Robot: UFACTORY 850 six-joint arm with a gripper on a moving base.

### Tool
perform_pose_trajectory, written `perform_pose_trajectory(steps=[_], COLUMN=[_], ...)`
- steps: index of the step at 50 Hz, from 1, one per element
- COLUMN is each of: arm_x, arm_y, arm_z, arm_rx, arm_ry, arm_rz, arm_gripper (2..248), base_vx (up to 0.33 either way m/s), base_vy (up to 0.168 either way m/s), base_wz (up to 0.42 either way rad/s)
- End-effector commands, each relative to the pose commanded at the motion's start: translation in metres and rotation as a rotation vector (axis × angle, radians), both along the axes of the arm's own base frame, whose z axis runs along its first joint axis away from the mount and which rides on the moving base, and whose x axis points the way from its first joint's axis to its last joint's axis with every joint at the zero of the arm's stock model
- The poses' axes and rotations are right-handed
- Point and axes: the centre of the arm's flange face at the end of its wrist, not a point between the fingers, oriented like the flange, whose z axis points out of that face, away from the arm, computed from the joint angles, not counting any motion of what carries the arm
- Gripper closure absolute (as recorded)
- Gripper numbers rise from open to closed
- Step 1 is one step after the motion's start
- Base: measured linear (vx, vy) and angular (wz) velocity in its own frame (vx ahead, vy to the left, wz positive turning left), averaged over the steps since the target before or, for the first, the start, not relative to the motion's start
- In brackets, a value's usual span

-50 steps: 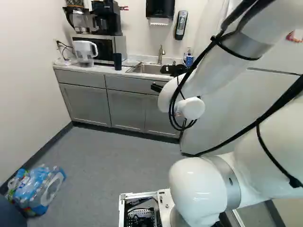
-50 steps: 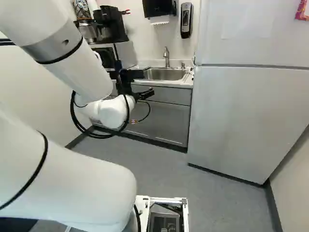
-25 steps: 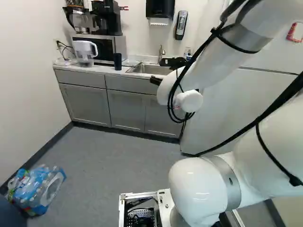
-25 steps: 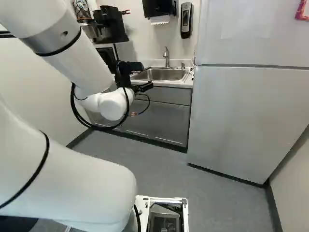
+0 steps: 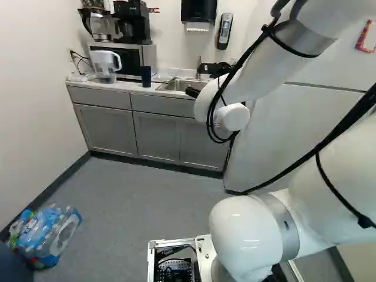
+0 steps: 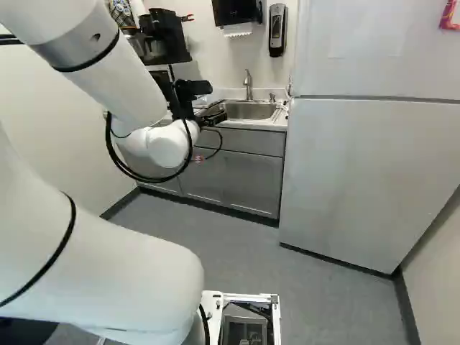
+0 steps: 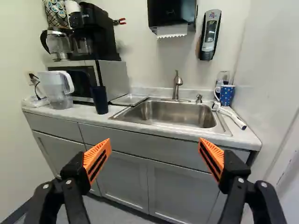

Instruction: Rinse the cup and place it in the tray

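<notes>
From here I see the claw [image 7: 155, 145] wide apart, w/ nothing held. The dark cup [image 7: 99, 100] stands on the counter [image 7: 245, 135], beside the clear tray [image 7: 129, 99]. Step now is prob. the approach; next move must bring the claw around the cup, w/o tipping it

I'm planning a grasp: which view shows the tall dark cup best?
The wrist view: the tall dark cup appears large and unobstructed, by the microwave. The left base view shows it smaller; the right base view doesn't, likely because the arm blocks it.
</notes>
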Motion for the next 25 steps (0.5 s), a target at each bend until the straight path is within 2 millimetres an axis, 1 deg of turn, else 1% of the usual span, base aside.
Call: perform_pose_trajectory(steps=[25], arm_x=[0.006], arm_y=[0.0], arm_z=[0.023], arm_rx=[0.001], arm_ry=[-0.021], arm_rz=[0.0], arm_gripper=[3], base_vx=[0.0], base_vy=[0.0], base_wz=[0.0])
